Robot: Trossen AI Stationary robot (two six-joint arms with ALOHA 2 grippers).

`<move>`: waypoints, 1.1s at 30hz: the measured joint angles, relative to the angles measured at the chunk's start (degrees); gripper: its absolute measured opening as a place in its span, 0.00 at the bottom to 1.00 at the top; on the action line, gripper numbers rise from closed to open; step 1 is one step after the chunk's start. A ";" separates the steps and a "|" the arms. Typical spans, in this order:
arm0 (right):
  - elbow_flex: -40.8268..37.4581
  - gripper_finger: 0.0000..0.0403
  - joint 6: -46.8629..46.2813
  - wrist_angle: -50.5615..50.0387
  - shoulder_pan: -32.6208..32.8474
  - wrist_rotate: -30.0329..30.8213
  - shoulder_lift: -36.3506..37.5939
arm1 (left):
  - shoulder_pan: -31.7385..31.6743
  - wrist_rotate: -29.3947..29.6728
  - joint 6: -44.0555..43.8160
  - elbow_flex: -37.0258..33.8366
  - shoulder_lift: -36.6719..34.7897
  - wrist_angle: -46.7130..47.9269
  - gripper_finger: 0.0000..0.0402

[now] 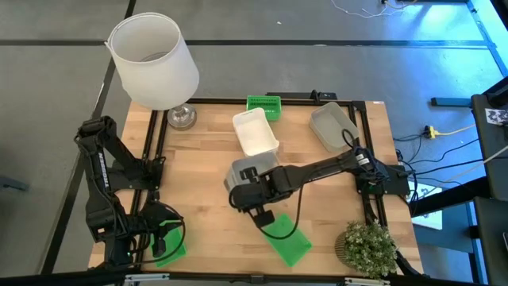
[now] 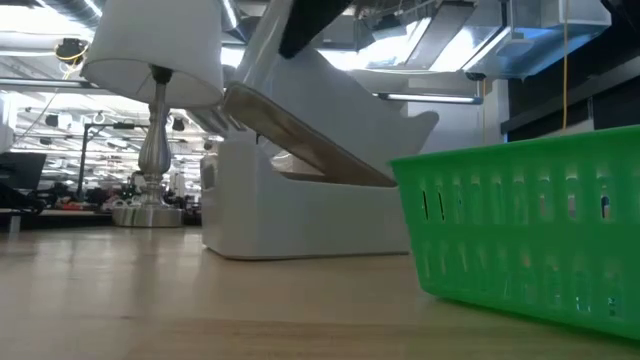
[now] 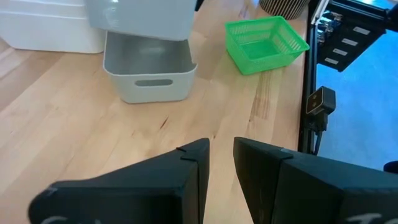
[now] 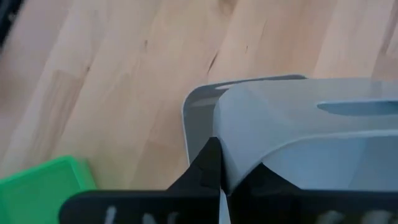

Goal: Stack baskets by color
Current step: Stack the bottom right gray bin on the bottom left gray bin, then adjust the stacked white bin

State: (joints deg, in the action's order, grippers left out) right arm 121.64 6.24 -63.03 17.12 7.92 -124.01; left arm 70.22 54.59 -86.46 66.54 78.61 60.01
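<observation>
Grey, translucent plastic fills the right wrist view: the right gripper (image 4: pixel 215 167) is pinched fully closed on the rim of a shallow rectangular grey bin with rounded corners (image 4: pixel 311 137), which it holds tilted over a second grey bin of the same kind (image 3: pixel 149 78) standing on the pale wooden table (image 1: pixel 198 191) near its middle. The lower bin's rim shows just beneath the held one. A white plastic bin (image 1: pixel 255 131) stands just behind this pair, and a third grey bin (image 1: pixel 332 125) sits apart toward the table's far right corner. A bright green slotted bin (image 1: pixel 286 238) lies near the front edge, close to the small potted plant (image 1: pixel 367 248), another green bin (image 1: pixel 264 105) rests at the far edge, and a third (image 1: pixel 172 251) shows at the front left corner, partly under the left arm. The left gripper (image 3: pixel 221 146) hangs there over the table, its fingers a narrow gap apart with nothing between them. A lamp with a big white cylindrical shade (image 1: pixel 153 59) stands at the far left corner.
</observation>
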 joint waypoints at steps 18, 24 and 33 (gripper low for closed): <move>-0.04 0.02 2.95 -4.87 -1.66 -0.02 -6.31 | 0.04 0.02 0.04 0.00 0.00 0.00 0.16; -0.03 0.10 3.08 -4.16 -1.75 0.22 -6.36 | 0.04 -0.02 0.04 0.00 0.00 0.00 0.16; 6.16 0.29 2.95 -7.11 -1.22 0.15 -6.40 | 0.04 -1.12 0.04 0.00 0.00 0.00 0.16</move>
State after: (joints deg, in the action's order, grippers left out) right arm 127.81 9.19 -70.14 15.91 8.08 -130.41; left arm 70.26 53.46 -86.41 66.54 78.61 60.01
